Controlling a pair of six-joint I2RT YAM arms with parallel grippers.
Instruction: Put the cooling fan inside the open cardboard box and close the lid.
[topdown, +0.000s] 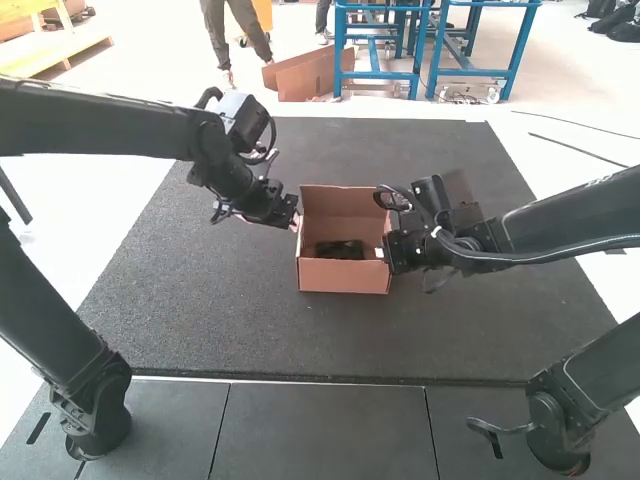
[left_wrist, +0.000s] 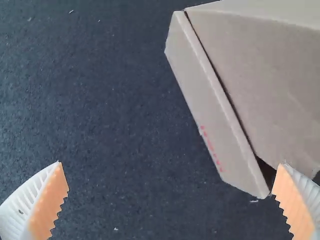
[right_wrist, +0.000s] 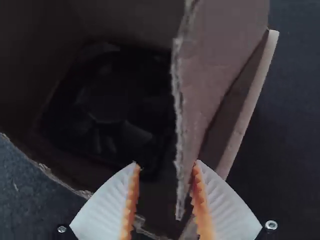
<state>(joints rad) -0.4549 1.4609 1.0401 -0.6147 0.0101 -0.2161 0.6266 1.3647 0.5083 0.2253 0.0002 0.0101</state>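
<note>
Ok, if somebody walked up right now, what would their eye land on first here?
The open cardboard box in the middle of the dark mat, with the black cooling fan already lying inside. The right gripper straddles a flap on the box's right side, while the left gripper stands open beside its left corner.

Black arms (topdown: 100, 120), white ribbed orange-padded fingers (right_wrist: 107, 202)

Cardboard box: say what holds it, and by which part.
No firm hold shows. The right gripper straddles its right side flap, fingers not closed on it; the left gripper stands open beside the box.
</note>
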